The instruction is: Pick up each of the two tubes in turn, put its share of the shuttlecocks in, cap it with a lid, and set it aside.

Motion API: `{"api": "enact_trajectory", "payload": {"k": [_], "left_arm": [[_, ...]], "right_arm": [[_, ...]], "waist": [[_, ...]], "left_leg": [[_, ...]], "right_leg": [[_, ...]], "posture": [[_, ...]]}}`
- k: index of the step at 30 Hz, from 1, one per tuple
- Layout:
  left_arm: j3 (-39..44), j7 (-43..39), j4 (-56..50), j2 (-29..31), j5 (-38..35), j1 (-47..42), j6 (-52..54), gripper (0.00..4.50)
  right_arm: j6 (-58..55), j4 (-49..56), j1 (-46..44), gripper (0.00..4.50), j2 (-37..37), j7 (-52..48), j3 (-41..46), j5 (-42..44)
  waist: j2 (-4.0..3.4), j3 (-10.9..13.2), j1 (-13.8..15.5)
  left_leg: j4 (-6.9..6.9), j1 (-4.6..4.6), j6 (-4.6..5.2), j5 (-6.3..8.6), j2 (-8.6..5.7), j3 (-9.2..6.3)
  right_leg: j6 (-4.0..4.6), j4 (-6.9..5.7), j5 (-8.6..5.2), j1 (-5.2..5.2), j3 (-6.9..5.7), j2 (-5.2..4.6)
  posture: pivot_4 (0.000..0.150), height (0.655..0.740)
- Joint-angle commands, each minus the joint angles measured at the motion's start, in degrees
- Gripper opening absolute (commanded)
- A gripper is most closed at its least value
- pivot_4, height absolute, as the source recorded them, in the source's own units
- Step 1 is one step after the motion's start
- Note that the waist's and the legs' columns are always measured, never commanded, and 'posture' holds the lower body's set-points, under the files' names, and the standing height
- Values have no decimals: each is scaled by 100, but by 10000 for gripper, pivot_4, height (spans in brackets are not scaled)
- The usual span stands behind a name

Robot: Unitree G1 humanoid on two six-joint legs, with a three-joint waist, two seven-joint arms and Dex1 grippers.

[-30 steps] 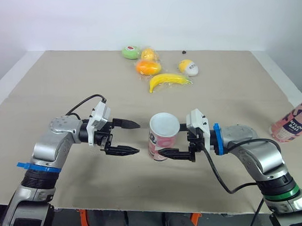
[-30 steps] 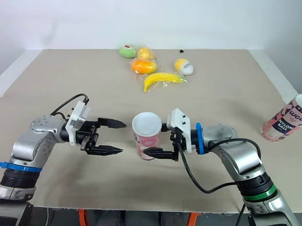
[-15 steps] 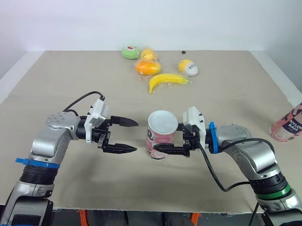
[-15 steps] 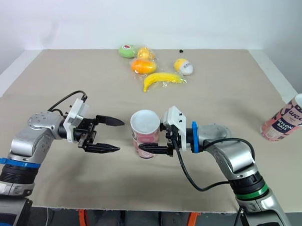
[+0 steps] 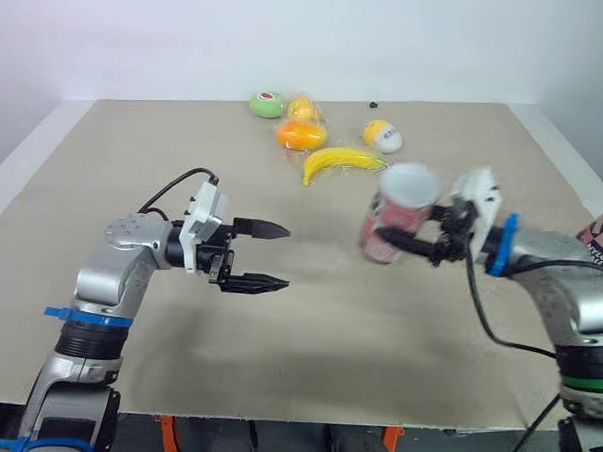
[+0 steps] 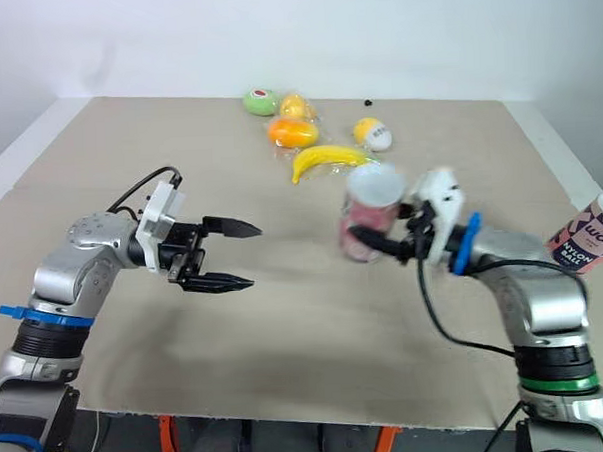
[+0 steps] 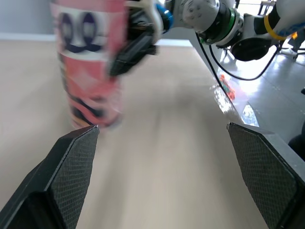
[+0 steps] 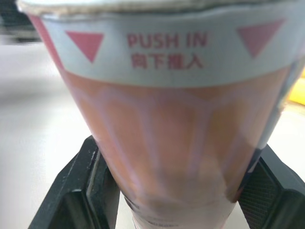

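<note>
A pink patterned tube point(image 5: 396, 222) with a white top is held tilted in the air over the table's centre right, and my right gripper point(image 5: 408, 246) is shut on its lower half. In the right wrist view the tube point(image 8: 157, 119) shows a "PUSH IN" band between the black fingers point(image 8: 95, 191). My left gripper point(image 5: 281, 255) hovers open and holds nothing, a good hand's width left of the tube. The left wrist view looks between its fingers point(image 7: 71, 167) at the tube point(image 7: 88, 62). A second pink tube point(image 6: 592, 235) with an open white rim stands at the table's right edge.
At the back centre of the table point(image 5: 129, 163) lie a banana point(image 5: 339, 162), an orange fruit point(image 5: 300, 134), a green fruit point(image 5: 267, 104) and a yellow-white fruit point(image 5: 382, 134). A small black item point(image 5: 373, 105) sits behind them.
My right gripper has carried the tube to the right and farther back, away from my left gripper. The left gripper has stayed open in about the same place.
</note>
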State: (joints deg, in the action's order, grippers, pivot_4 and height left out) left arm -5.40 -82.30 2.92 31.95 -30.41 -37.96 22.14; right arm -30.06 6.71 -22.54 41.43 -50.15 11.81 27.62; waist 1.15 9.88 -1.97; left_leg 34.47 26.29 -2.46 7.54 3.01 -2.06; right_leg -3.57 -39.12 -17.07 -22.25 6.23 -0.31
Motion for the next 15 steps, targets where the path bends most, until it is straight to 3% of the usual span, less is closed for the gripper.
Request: {"api": "enact_trajectory", "payload": {"k": [1,6,15], "left_arm": [[-29,107,96,-219,-30,-337,21,45000],[-32,311,361,-544,14,-645,-41,45000],[120,590,635,-974,-35,-900,-217,45000]], "right_arm": [[307,-945,225,31668,489,537,1057,-306],[492,-1763,271,31668,566,810,1435,-394],[629,-2215,289,31668,409,848,1283,-386]], "waist": [[-2,1,26],[-5,2,0],[-25,-1,-64]], "left_leg": [[-1,0,0,0,-6,0],[0,-1,4,2,-6,5],[6,-9,6,0,-8,7]], "right_leg": [[-1,0,-1,2,0,-6],[0,0,0,1,7,-4],[-11,0,6,13,12,-4]], "posture": [[1500,7400],[1500,7400],[1500,7400]]}}
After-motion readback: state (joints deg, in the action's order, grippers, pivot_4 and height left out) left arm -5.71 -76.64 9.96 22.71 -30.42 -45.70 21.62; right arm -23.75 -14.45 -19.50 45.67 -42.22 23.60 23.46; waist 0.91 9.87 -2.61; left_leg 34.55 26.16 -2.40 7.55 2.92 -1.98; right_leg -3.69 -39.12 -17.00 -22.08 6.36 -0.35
